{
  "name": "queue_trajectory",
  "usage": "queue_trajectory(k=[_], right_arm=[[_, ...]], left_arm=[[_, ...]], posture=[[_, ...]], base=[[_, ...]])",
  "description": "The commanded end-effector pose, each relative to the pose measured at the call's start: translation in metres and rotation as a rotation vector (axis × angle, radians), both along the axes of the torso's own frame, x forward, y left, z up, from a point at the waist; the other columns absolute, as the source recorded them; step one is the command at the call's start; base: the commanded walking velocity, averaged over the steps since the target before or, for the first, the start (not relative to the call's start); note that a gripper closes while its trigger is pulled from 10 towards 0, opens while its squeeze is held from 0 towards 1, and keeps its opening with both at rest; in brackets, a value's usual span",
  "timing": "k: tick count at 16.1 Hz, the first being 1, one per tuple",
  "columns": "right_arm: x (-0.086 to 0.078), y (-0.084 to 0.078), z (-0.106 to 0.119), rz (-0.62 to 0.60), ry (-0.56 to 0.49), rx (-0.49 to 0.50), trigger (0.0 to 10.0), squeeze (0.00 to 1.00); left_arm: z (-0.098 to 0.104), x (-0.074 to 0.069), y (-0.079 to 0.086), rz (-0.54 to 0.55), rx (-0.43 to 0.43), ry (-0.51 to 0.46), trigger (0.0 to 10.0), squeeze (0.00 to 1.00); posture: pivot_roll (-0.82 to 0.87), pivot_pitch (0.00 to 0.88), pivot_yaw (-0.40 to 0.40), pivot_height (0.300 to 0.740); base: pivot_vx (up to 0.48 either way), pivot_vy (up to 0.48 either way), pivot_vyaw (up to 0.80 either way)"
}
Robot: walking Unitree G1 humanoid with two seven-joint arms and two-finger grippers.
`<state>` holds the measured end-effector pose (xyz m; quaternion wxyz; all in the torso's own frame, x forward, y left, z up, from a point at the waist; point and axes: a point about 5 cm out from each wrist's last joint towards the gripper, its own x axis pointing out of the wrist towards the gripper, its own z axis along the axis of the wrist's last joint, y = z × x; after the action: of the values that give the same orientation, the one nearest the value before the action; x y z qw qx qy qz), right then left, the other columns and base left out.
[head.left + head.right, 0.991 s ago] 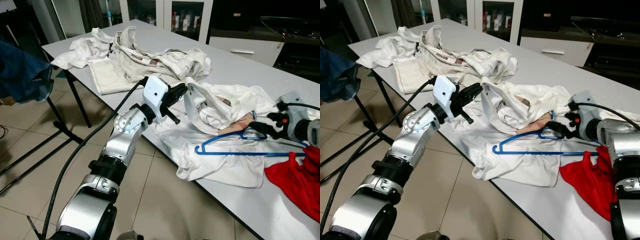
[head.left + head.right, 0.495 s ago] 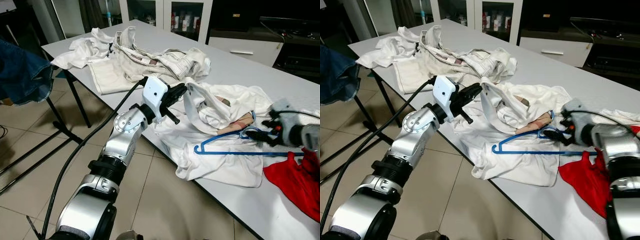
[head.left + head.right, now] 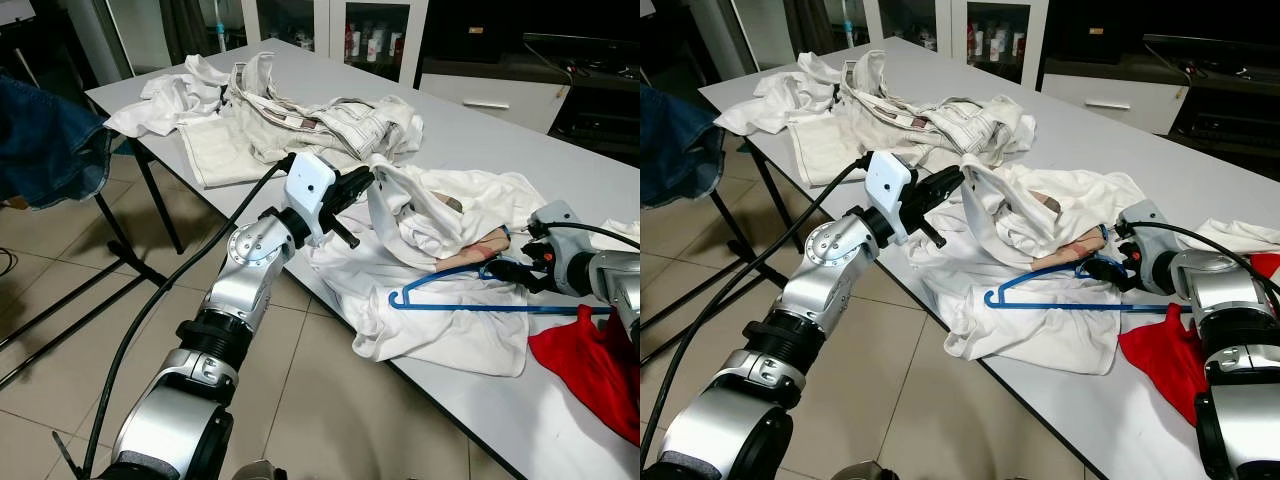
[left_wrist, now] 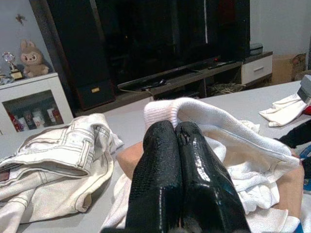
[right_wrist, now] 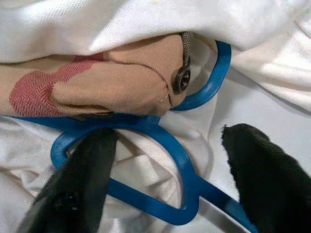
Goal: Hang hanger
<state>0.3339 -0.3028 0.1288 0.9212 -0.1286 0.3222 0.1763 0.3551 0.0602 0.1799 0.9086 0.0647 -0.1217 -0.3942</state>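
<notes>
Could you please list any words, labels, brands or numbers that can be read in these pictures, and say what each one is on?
No text can be read anywhere.
Bottles in the glass-fronted cabinet: labels too small and blurred to read.
Metal button on the tan garment by the blue hanger: any embossing is too blurred to read.
Left gripper, right gripper: no markings visible.

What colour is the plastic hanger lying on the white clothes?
Blue. The plastic hanger shows best in the right wrist view, between the open right gripper fingers.
</notes>
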Motion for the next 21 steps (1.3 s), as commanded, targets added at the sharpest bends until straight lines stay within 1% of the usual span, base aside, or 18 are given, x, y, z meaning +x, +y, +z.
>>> queue_trajectory(k=[1, 3, 4, 8, 12, 13, 16, 17, 18, 19, 20, 21], right_arm=[[0.003, 0.0, 0.004, -0.011, -0.015, 0.009, 0.0, 0.0], [0.003, -0.003, 0.006, -0.022, -0.017, -0.005, 0.0, 0.0], [0.003, -0.009, 0.01, -0.057, -0.029, -0.03, 0.0, 0.0], [0.006, -0.018, 0.02, -0.111, -0.076, -0.077, 0.0, 0.0], [0.01, -0.017, 0.027, -0.129, -0.118, -0.077, 0.0, 0.0], [0.013, -0.016, 0.033, -0.144, -0.149, -0.069, 0.0, 0.0], [0.014, -0.015, 0.035, -0.145, -0.163, -0.069, 0.0, 0.0], [0.01, -0.019, 0.031, -0.115, -0.156, -0.145, 0.1, 0.0], [0.008, -0.022, 0.03, -0.103, -0.157, -0.175, 7.4, 0.0], [0.007, -0.024, 0.033, -0.102, -0.171, -0.161, 10.0, 0.0], [0.007, -0.026, 0.038, -0.088, -0.189, -0.149, 10.0, 0.13], [0.006, -0.027, 0.041, -0.079, -0.198, -0.134, 10.0, 1.0]], left_arm=[[0.002, -0.001, 0.001, 0.002, 0.012, -0.012, 10.0, 0.0], [0.002, -0.001, 0.0, 0.001, 0.013, -0.011, 10.0, 0.0], [0.002, -0.001, 0.0, 0.0, 0.012, -0.011, 10.0, 0.0], [0.002, 0.0, 0.0, 0.0, 0.013, -0.011, 10.0, 0.0], [0.001, -0.001, -0.001, -0.004, 0.012, -0.012, 10.0, 0.0], [0.001, -0.001, -0.001, -0.004, 0.012, -0.012, 10.0, 0.0], [0.001, -0.001, -0.001, -0.007, 0.013, -0.011, 10.0, 0.0], [0.001, -0.001, -0.002, -0.01, 0.014, -0.011, 10.0, 0.0], [0.001, -0.001, -0.002, -0.011, 0.014, -0.011, 10.0, 0.0], [0.002, -0.001, -0.002, -0.012, 0.016, -0.012, 10.0, 0.0], [0.002, -0.001, -0.002, -0.013, 0.017, -0.013, 10.0, 0.0], [0.001, -0.001, -0.002, -0.014, 0.018, -0.012, 10.0, 0.0]], posture=[[-0.02, 0.0, 0.041, 0.723], [-0.02, 0.0, 0.041, 0.723], [-0.02, 0.0, 0.041, 0.723], [-0.02, 0.0, 0.041, 0.723], [-0.03, 0.0, 0.041, 0.723], [-0.03, 0.0, 0.043, 0.723], [-0.03, 0.0, 0.046, 0.723], [-0.03, 0.0, 0.048, 0.723], [-0.03, 0.0, 0.048, 0.723], [-0.03, 0.0, 0.049, 0.723], [-0.03, 0.0, 0.051, 0.723], [-0.03, 0.0, 0.051, 0.723]], base=[[0.0, 0.0, 0.0], [0.0, 0.0, 0.0], [0.0, 0.0, 0.0], [0.0, 0.0, 0.0], [0.0, 0.0, 0.0], [0.0, 0.0, 0.0], [0.0, 0.0, 0.0], [0.0, 0.0, 0.0], [0.0, 0.0, 0.0], [0.0, 0.0, 0.0], [0.0, 0.0, 0.0], [0.0, 0.0, 0.0]])
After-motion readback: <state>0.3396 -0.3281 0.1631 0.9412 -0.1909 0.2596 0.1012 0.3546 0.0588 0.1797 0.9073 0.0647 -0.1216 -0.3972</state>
